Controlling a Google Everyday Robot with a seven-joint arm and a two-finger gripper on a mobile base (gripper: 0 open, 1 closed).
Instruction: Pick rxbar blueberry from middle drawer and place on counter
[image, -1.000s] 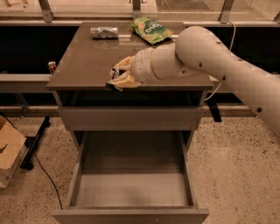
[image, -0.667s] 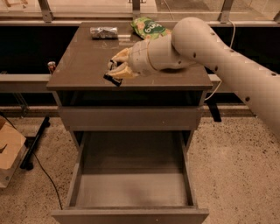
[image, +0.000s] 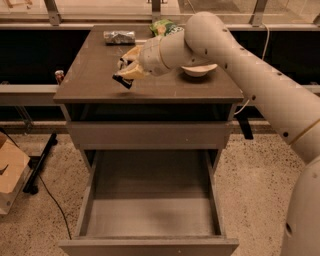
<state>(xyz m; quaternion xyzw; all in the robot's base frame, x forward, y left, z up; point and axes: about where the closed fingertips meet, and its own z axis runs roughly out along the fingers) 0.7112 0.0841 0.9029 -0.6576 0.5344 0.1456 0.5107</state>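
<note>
The gripper (image: 126, 73) has moved from the front edge of the counter (image: 92, 75) to over its middle, squeezing the rxbar blueberry (image: 122, 81). The middle drawer (image: 150, 222) under the counter is empty. Putting the bar down looks next.

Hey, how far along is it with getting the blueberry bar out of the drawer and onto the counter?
Done: the middle drawer stands open with a bare floor, bar out. In hand: the gripper holds the rxbar blueberry over the counter, left of centre. Left: lower it, release.
</note>
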